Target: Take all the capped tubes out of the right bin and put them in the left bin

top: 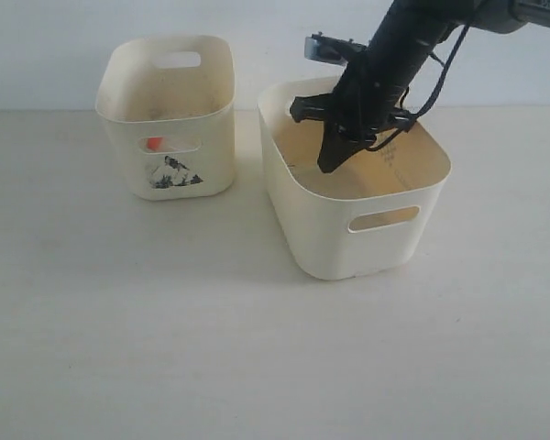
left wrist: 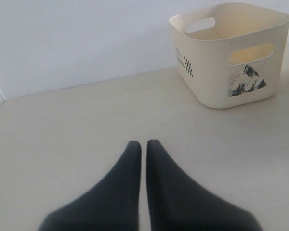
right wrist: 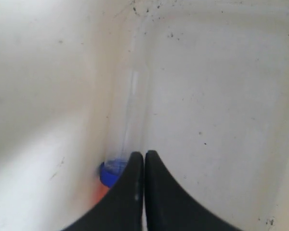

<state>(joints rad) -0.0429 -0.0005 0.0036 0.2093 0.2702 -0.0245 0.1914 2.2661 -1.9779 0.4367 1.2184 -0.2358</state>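
Two cream bins stand on the pale desk (top: 165, 348), both nearer its far edge. The smaller left bin (top: 215, 137) with the black mountain picture (top: 174, 172) is toward the far left. The wider right bin (top: 316, 229) sits just beside it, apart from it.

One capped tube can be counted for certain in the right bin: a clear blue-capped tube (right wrist: 127, 125). It lies along the line where the bin floor meets a wall. Just past its cap is a small orange-red patch (right wrist: 101, 193); I cannot tell whether that is a second tube. In the left bin, one orange-red cap (top: 153, 143) shows through the front handle slot.

There are two grippers. The right gripper (top: 328, 165) reaches down inside the right bin, close to its left wall. Its black fingers (right wrist: 156, 192) are pressed together with nothing between them. Their tips are right beside the blue cap, and contact cannot be made out.

The left gripper (left wrist: 143, 147) hangs over bare desk, well apart from the left bin. Its fingers are closed to a hairline gap and hold nothing.
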